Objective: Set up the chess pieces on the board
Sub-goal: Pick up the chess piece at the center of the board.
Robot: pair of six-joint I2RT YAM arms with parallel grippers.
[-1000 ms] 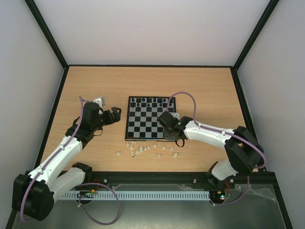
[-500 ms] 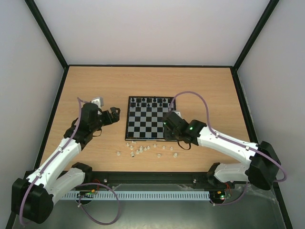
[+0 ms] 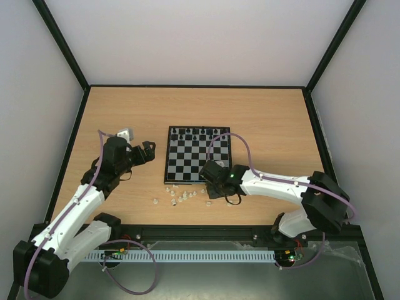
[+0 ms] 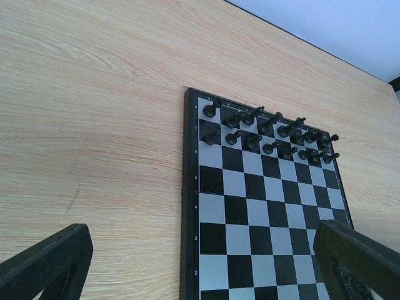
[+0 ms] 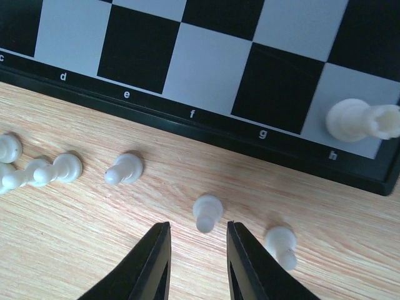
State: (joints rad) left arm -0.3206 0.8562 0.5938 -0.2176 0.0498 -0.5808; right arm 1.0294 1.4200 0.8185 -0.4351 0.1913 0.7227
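Note:
The board (image 3: 167, 164) lies mid-table with black pieces (image 3: 197, 132) on its two far rows. A white rook (image 5: 359, 120) stands on the board's (image 5: 206, 69) near corner square marked h. Several loose cream-white chess pieces (image 3: 181, 197) lie on the wood just in front of the board. My right gripper (image 3: 211, 184) hangs over them, its jaws a little apart. A white pawn (image 5: 207, 211) stands right at the mouth of the right gripper (image 5: 198, 228), untouched by either finger. My left gripper (image 3: 150, 152) hovers left of the board, and in its own view this left gripper (image 4: 203, 275) is wide open and empty.
More white pawns lie to either side of the right fingers: one (image 5: 125, 169) to the left, one (image 5: 281, 244) to the right, and a cluster (image 5: 37, 170) further left. The black pieces (image 4: 269, 131) fill the far rows. Black frame rails border the table (image 3: 125, 112).
My right gripper has swung left from the board's near right corner to the loose white pieces in front of the board. The left arm has barely moved.

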